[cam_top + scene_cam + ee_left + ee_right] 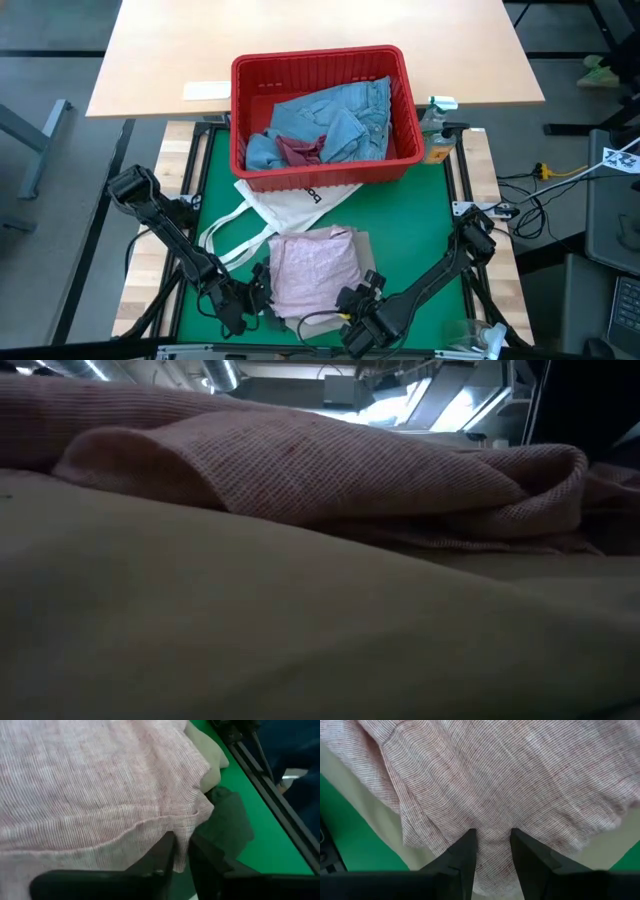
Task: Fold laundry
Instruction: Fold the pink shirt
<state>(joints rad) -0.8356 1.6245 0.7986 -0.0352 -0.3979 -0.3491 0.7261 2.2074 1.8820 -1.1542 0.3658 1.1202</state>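
The mottled pink top lies folded on the beige trousers at the near middle of the green mat. My left gripper is at the top's near left corner, its fingers closed on the hem. My right gripper is at the top's near right edge, part open over pink cloth. A dark cloth lies under that corner beside the trousers. The low view shows only the pink top on the beige cloth. My left gripper has the pink top's hemmed edge at its near left corner pinched between its two fingers, which come slanting down from the table's near left. The rest of the top lies on the pile. My right gripper has its two fingers apart over the pink top's near edge; they point steeply down from the near right. How many layers, if any, are between them cannot be told. The cloth beyond them lies slack on the beige trousers.
A red plastic basket with light blue denim jeans and a dark red garment stands at the far side. A white tote bag lies between the basket and the pile. Bare green mat shows to the right.
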